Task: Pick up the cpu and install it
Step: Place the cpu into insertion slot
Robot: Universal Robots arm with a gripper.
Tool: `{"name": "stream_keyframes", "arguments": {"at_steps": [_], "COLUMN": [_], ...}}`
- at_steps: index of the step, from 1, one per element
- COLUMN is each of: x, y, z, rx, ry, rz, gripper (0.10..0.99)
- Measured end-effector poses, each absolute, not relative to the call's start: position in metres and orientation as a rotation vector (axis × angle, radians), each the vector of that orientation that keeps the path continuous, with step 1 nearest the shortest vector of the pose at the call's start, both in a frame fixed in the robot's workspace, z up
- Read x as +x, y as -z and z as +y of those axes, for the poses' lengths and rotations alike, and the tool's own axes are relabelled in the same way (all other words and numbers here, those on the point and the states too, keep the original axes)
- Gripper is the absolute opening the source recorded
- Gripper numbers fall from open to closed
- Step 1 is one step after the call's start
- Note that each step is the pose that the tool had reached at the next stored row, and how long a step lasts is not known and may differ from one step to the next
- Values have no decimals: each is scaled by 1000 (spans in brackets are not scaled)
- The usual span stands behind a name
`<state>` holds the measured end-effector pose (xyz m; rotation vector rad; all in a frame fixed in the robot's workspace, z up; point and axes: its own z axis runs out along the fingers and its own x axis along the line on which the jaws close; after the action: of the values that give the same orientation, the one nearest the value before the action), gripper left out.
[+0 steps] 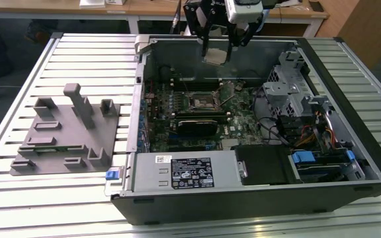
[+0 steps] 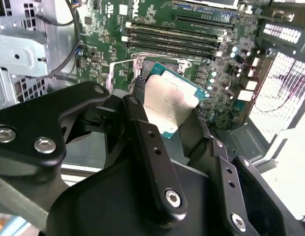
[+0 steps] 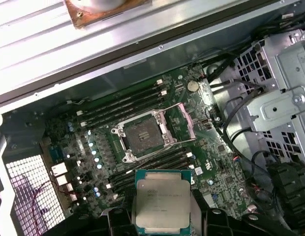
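Observation:
My gripper hangs above the far wall of the open computer case, shut on the cpu. The cpu is a thin square chip with a silvery top, pinched by its two side edges between black fingers in both wrist views. The cpu is in the air over the motherboard, apart from it. The silvery metal-framed socket lies on the board with its frame swung open, nothing in it. From the exterior view the socket sits below and nearer than the gripper.
A grey fixture block with upright posts stands on the slatted table at the exterior view's left. Inside the case are memory slots, a drive cage, cables and a power supply.

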<state>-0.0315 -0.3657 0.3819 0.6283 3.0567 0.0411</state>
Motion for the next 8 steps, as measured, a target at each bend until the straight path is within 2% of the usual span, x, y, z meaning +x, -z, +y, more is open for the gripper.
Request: {"name": "stream_keyframes", "arguments": {"at_steps": [8], "x": [-31], "y": [-382], "z": [-365], "rx": [774], "ry": [-39], "rz": [3022], "gripper": [525]}}
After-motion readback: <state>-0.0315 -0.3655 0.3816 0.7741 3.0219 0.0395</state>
